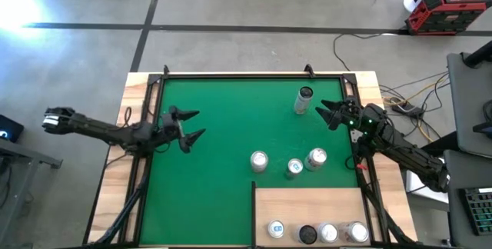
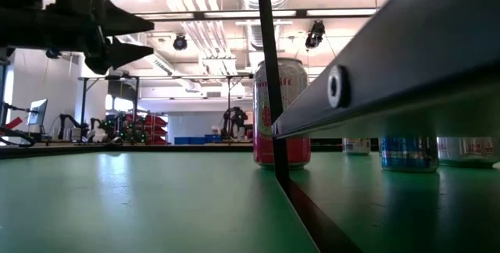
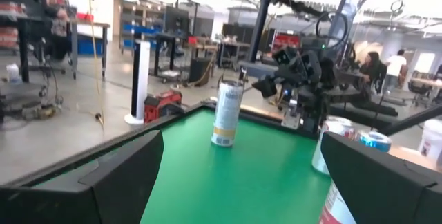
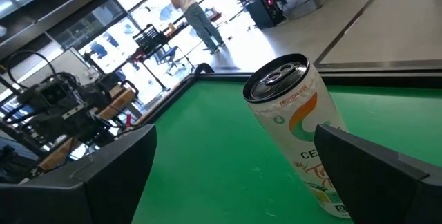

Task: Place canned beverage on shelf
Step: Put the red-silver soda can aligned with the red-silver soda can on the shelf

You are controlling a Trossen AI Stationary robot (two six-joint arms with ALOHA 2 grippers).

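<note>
Spreading our right gripper (image 1: 324, 113) open, we hover just right of the tall can (image 1: 304, 100) at the mat's (image 1: 223, 141) far right. Our left gripper (image 1: 194, 124) waits open at the left, and four cans stand on the shelf (image 1: 307, 203).

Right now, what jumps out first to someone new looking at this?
The green mat with cans scattered on it: a tall can stands alone right in front of the open right pincer, and three more cluster mid-mat. Four cans already sit on the shelf at the near right corner. The open left pincer hovers over the mat's left side.
</note>
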